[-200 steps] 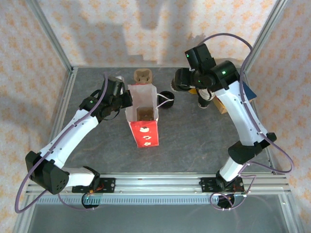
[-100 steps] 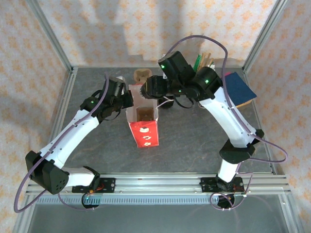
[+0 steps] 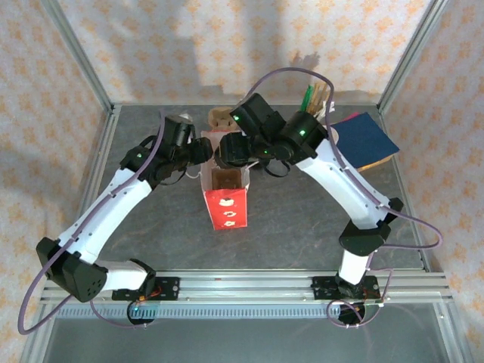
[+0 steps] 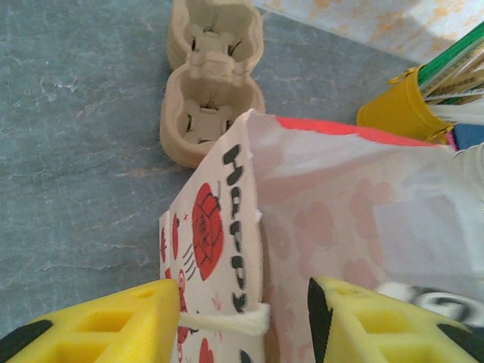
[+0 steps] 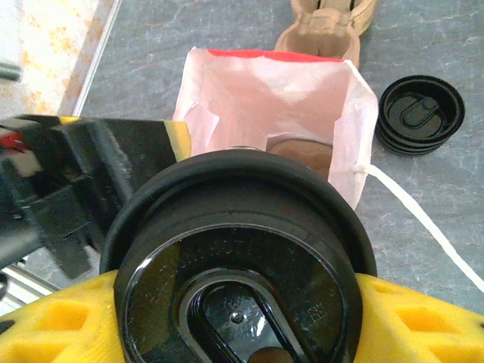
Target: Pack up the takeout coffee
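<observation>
Takeout coffee (image 5: 234, 249), black lid up, was clamped between the yellow fingers of the right gripper (image 5: 240, 321) and hung directly above the open mouth of the paper bag (image 5: 265, 98), not yet inside it. A second ago that arm was just to the right of the bag; it had since swung across with the cup, so the lowering step looked due next. In the same interval the left gripper (image 4: 242, 318) went from pinching the bag's near wall to standing released, jaws apart on either side of that wall with the string handle (image 4: 223, 321) lying between them. The bag therefore stood unsupported, and a rim strike might tip or fold it. The overhead camera showed both arms converging on the bag (image 3: 223, 200). The right wrist camera added the spare black lids (image 5: 420, 113) just beside the bag and something brown, unidentified, on its floor. The left wrist camera added the cardboard carrier (image 4: 212, 106) behind the bag and the yellow cup (image 4: 397, 113) of sticks.
</observation>
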